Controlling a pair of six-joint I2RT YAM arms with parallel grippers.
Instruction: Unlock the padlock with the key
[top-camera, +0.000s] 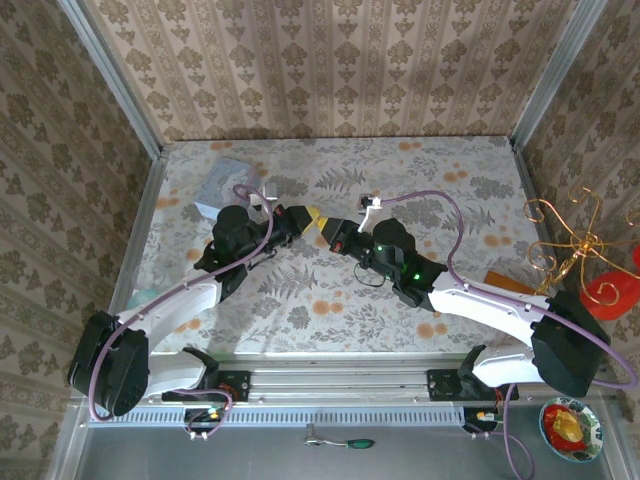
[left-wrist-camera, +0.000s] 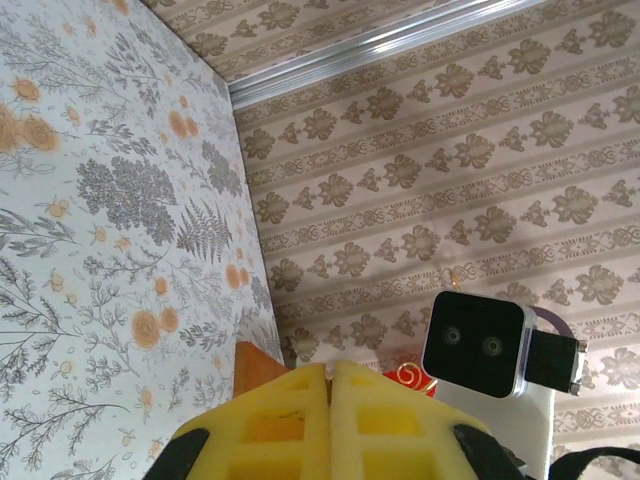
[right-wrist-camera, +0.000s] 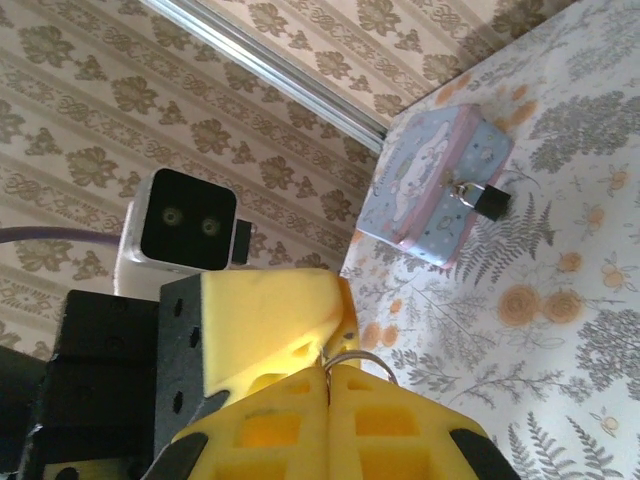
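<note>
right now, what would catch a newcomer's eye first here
The left gripper and right gripper, both yellow-padded, meet tip to tip mid-table. Next, the light blue tin near the far-left corner, with the padlock hanging on its clasp; a metal ring shows at the right gripper's tips.

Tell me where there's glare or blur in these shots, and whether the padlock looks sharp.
Left wrist: bright glare runs along the metal rail, and the yellow fingers at the bottom edge look soft. Right wrist: the padlock on the tin is reasonably sharp, the near fingers slightly blurred. Top external: even light, no strong glare on the table.
</note>
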